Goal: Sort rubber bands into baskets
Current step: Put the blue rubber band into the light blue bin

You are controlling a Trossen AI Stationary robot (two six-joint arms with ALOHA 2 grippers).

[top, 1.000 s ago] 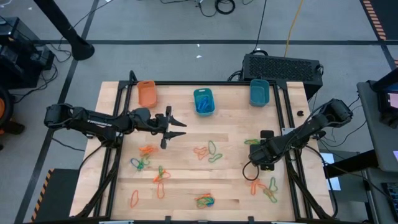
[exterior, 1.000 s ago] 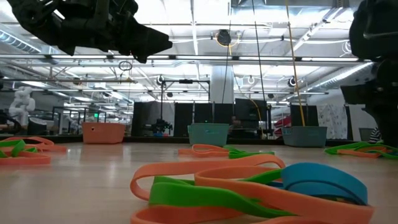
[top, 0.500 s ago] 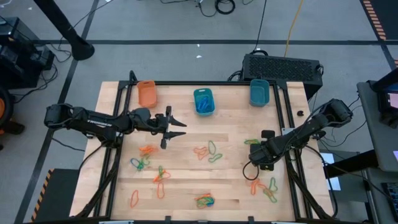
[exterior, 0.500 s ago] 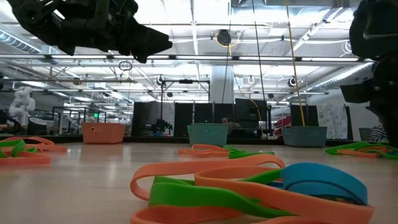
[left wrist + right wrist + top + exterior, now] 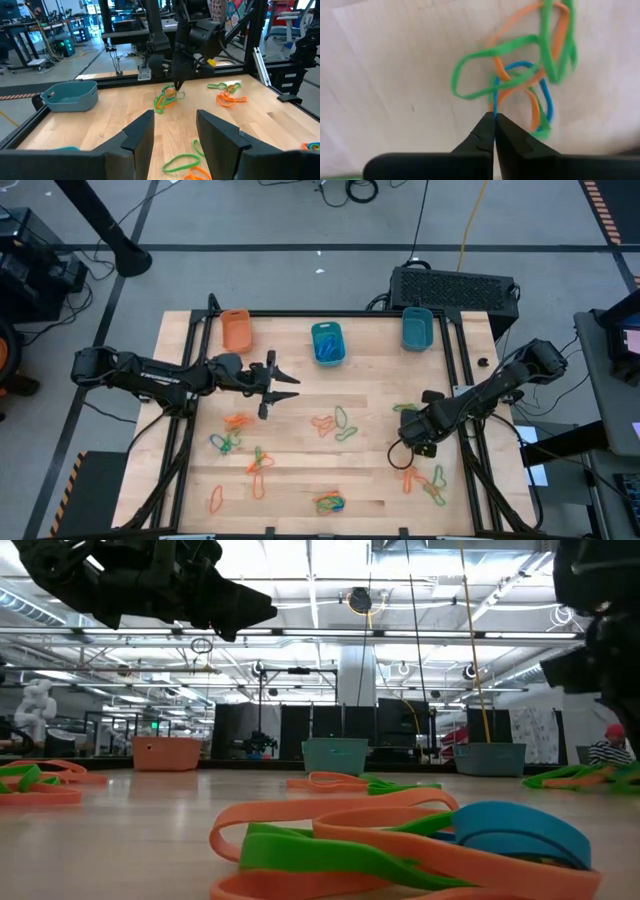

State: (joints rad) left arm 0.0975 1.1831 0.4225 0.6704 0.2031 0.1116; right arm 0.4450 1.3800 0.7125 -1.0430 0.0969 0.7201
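Right gripper point(image 5: 494, 119) jaws pinched on blue rubber band point(image 5: 546, 97)

The right gripper point(image 5: 494, 119) is pinched closed on a blue rubber band point(image 5: 546, 97), tangled with green rubber bands point(image 5: 485, 52) and orange rubber bands point(image 5: 532, 102) on the pale tabletop point(image 5: 395, 75).

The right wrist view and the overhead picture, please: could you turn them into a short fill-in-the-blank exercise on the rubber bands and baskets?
1. The right gripper is shut on a ____ rubber band in a tangle of orange and green ones.
2. The left gripper hangs with its fingers ____.
3. The leftmost basket is ____.
4. The middle basket holds ____ bands.

Missing words: blue; open; orange; blue
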